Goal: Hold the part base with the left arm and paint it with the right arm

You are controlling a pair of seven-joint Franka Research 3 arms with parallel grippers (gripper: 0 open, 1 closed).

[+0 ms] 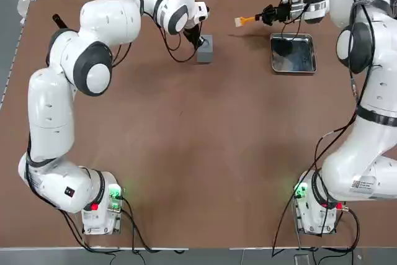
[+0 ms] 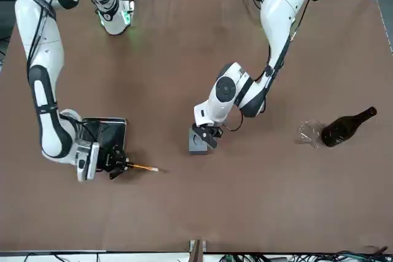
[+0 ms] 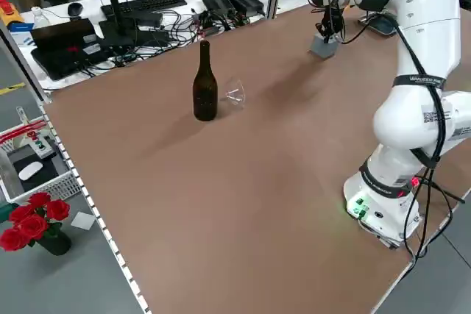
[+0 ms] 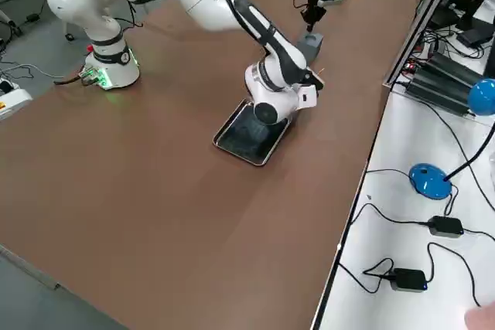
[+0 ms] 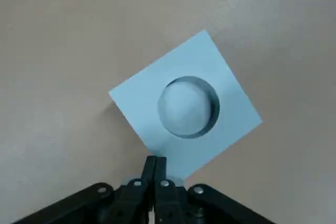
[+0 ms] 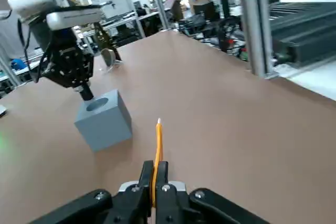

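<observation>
The part base (image 1: 205, 48) is a small grey block with a round hole in its top (image 5: 189, 106), standing on the brown table. My left gripper (image 1: 199, 40) comes down from above with its fingers shut, and their tips (image 5: 155, 160) rest at one edge of the block's top beside the hole. To the right, my right gripper (image 1: 271, 14) is shut on a paintbrush (image 1: 247, 20) with an orange handle (image 6: 158, 142). The brush points at the part base (image 6: 103, 119) with a clear gap between them. The front view shows the block (image 2: 197, 142) under the left gripper (image 2: 209, 134).
A steel tray (image 1: 293, 53) lies on the table just below the right gripper. An upright dark bottle (image 2: 346, 126) and a clear glass (image 2: 310, 132) on its side are far off on the left arm's side. Cables and desks border the table's far edge.
</observation>
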